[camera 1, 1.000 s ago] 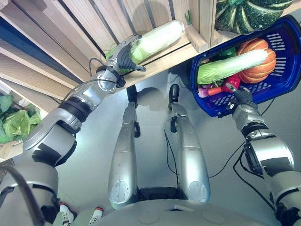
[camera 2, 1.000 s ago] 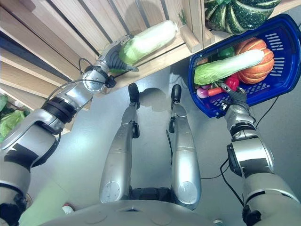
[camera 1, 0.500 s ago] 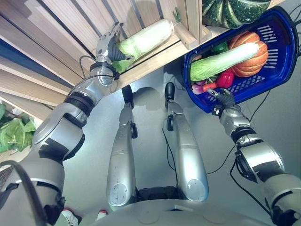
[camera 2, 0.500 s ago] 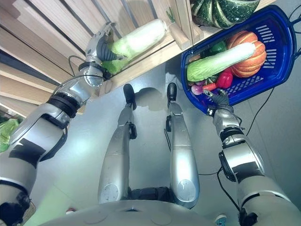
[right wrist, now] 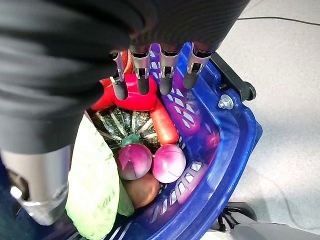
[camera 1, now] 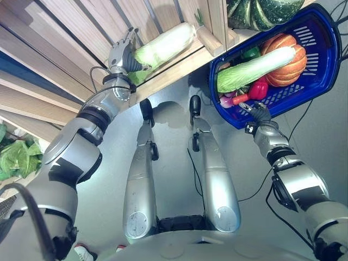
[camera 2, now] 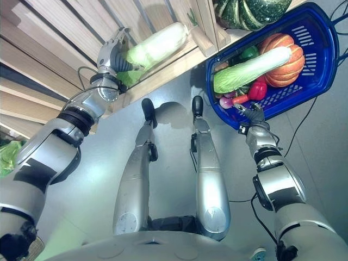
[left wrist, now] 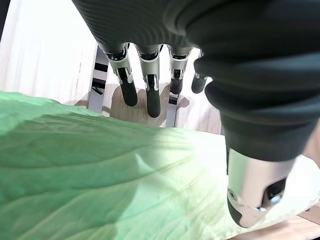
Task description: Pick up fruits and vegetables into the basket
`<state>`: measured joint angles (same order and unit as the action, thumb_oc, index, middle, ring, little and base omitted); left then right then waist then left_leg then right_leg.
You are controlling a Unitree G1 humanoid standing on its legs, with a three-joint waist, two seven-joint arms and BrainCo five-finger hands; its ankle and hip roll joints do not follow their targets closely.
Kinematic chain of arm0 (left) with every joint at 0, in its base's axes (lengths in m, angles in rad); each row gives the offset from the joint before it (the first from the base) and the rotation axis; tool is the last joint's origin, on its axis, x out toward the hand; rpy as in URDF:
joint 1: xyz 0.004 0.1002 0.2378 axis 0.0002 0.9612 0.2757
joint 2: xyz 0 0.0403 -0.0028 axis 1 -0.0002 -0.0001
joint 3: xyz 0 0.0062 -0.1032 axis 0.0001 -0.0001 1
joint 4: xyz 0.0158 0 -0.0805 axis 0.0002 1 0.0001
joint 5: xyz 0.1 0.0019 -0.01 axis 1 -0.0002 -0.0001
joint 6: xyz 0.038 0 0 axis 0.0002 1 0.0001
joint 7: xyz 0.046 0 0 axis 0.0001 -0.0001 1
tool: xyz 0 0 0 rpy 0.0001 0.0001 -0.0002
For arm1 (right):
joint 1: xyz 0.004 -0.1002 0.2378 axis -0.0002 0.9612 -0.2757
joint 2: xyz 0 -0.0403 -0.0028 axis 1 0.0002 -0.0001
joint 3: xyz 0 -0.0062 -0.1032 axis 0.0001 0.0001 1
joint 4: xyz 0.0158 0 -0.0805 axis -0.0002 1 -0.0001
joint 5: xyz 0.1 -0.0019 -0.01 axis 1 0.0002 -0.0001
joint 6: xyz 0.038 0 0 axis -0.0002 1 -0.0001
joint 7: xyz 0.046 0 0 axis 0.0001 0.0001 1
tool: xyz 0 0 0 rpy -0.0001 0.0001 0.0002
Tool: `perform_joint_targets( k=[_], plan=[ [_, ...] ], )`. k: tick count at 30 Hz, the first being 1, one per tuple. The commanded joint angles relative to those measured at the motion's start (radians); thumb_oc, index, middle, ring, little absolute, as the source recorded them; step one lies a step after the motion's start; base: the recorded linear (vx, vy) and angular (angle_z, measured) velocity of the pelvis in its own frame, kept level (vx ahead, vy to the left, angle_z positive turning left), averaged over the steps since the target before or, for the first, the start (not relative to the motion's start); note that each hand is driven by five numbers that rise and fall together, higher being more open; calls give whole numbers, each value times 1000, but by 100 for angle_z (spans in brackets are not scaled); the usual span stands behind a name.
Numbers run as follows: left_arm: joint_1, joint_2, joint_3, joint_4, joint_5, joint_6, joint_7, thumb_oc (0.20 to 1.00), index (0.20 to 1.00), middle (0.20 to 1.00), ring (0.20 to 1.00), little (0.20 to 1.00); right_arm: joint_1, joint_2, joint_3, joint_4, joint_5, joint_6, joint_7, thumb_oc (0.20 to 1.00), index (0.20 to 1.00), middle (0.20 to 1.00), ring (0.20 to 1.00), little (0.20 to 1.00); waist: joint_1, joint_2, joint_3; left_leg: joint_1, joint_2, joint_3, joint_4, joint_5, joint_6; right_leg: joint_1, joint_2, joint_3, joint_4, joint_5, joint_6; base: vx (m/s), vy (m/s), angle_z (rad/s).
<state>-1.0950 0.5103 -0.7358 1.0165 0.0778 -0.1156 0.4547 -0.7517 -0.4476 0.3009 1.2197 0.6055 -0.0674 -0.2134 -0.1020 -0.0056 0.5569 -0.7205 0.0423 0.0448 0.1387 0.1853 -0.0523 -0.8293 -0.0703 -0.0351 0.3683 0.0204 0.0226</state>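
Left hand [camera 1: 120, 53]: fingers straight, at leafy end of cabbage [camera 1: 163, 44] on wooden shelf [camera 1: 179, 68] | Right hand [camera 1: 260, 114]: fingers extended at basket [camera 1: 321, 76] rim, thumb apart

A cabbage [camera 1: 166, 44] lies on the shelf [camera 1: 179, 68] (left of the basket [camera 1: 321, 70]).

My left arm stretches up, left hand [camera 1: 120, 53] with fingers straight. My right arm reaches forward, right hand [camera 1: 260, 113] fingers extended and relaxed.
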Motion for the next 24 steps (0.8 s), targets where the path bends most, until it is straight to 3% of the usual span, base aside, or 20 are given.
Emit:
perform_joint_targets(
  k=[1,10,24],
  plan=[
    [27,-22,56,159,-14,14,-122,1000,1000,1000,1000,1000,38,8,26,-18,-11,-14,-26,1000,1000,1000,1000,1000,7,-41,-37,-41,-23,-9,104,-120,-7,33,43,-27,-77,36,37,0,0,0],
    [44,-38,25,152,5,1,-200,1000,1000,1000,1000,1000,26,12,22,-15,-21,-7,-28,1000,1000,1000,1000,1000,8,-39,-37,-40,-24,-7,101,-122,-4,35,43,-25,-81,38,39,-1,1,-1],
    [76,-75,-7,133,42,-51,-212,1000,1000,1000,1000,1000,26,43,18,-18,-13,-10,-55,1000,1000,1000,1000,1000,17,-49,-37,-41,-27,-12,91,-122,0,36,46,-26,-94,51,43,0,-8,0]
  ],
)
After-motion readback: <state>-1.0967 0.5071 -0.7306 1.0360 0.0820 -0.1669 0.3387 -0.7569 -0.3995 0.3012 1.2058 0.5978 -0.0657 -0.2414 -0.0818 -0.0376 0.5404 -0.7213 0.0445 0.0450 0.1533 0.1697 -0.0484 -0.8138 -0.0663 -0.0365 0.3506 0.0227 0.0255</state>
